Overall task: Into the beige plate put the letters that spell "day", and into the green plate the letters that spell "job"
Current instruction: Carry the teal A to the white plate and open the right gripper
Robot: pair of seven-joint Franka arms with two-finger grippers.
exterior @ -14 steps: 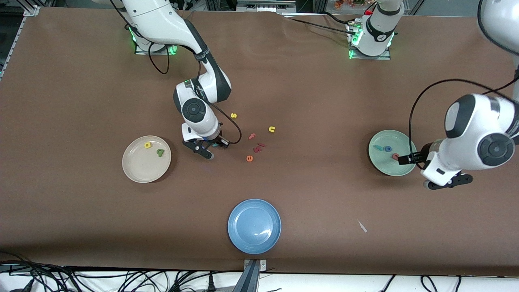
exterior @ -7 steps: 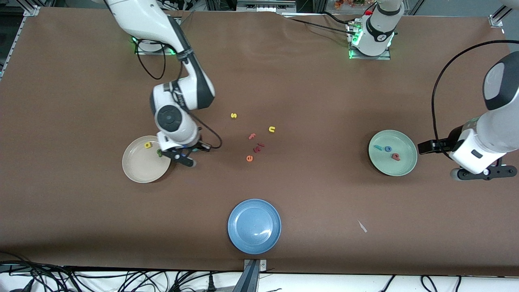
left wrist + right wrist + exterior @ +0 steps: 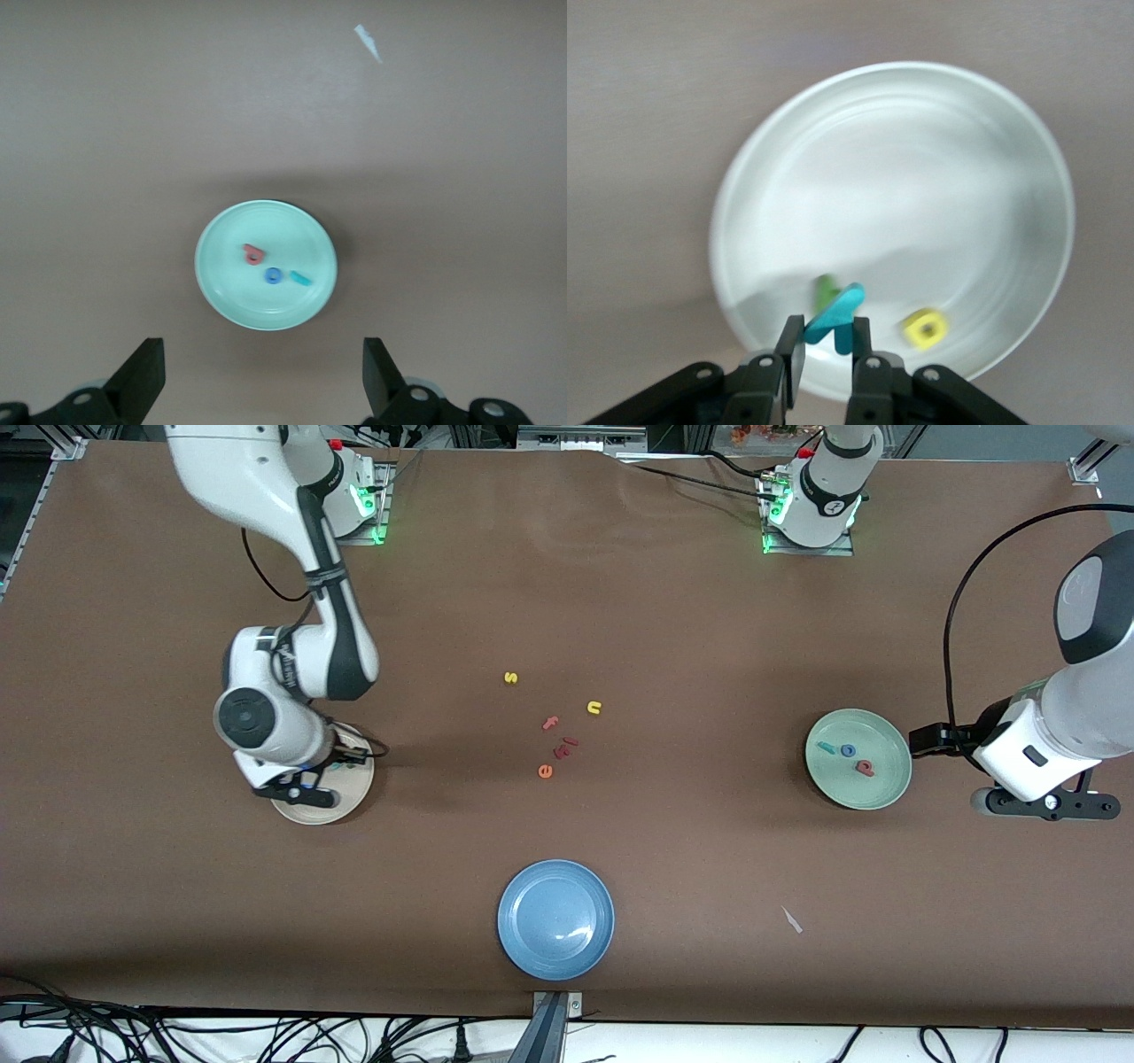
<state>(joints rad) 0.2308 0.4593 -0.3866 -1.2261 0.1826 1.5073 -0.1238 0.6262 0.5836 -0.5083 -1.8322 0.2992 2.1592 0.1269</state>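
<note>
My right gripper (image 3: 297,788) hangs over the beige plate (image 3: 345,797), shut on the teal y (image 3: 835,314). Under it in the plate (image 3: 921,80) lie the green a (image 3: 825,288) and the yellow d (image 3: 924,328); the front view hides both beneath the arm. The green plate (image 3: 877,788) holds the teal j (image 3: 827,747), blue o (image 3: 848,751) and pinkish-red b (image 3: 865,767). My left gripper (image 3: 1045,804) is open and empty, beside that plate toward the left arm's end of the table.
Loose letters lie mid-table: a yellow s (image 3: 510,677), yellow n (image 3: 594,708), pink f (image 3: 551,723), orange e (image 3: 545,771) and reddish pieces (image 3: 565,747). A blue plate (image 3: 555,919) sits near the front edge, with a white scrap (image 3: 791,919) beside it.
The right arm carried the teal y from the loose letters to above the beige plate. The left gripper drew back off the green plate toward its own end of the table.
</note>
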